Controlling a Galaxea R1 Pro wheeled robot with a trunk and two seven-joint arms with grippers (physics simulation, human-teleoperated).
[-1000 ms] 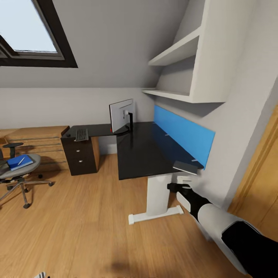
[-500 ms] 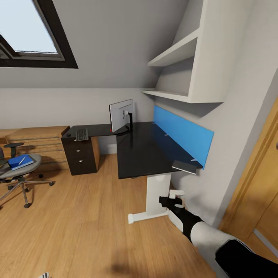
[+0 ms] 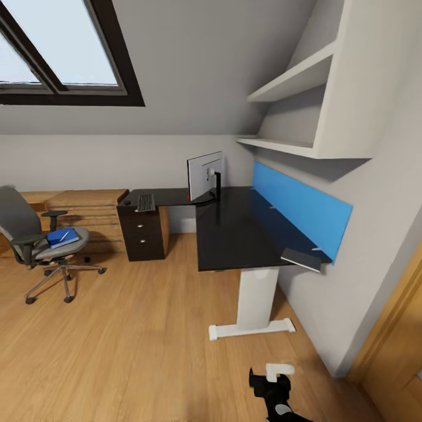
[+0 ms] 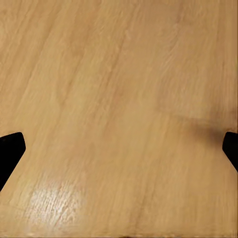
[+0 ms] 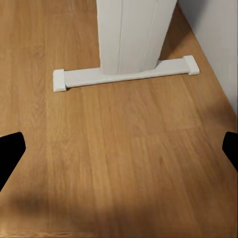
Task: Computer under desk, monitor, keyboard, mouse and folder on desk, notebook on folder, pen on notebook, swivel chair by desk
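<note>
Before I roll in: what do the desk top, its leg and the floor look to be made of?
The desk top looks like glossy black laminate or glass; it mirrors the blue panel. The leg looks like matte white painted metal, though possibly plastic. The floor shows wood-grain planks with a soft sheen.

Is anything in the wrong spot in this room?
Yes. A blue folder with a pen on top lies on the swivel chair seat, not the desk. The chair stands well away from the desk.

My black-and-white right tool (image 3: 271,381) hangs low at five o'clock, jaws spread wide; my left tool (image 4: 119,148) is likewise spread.
</note>
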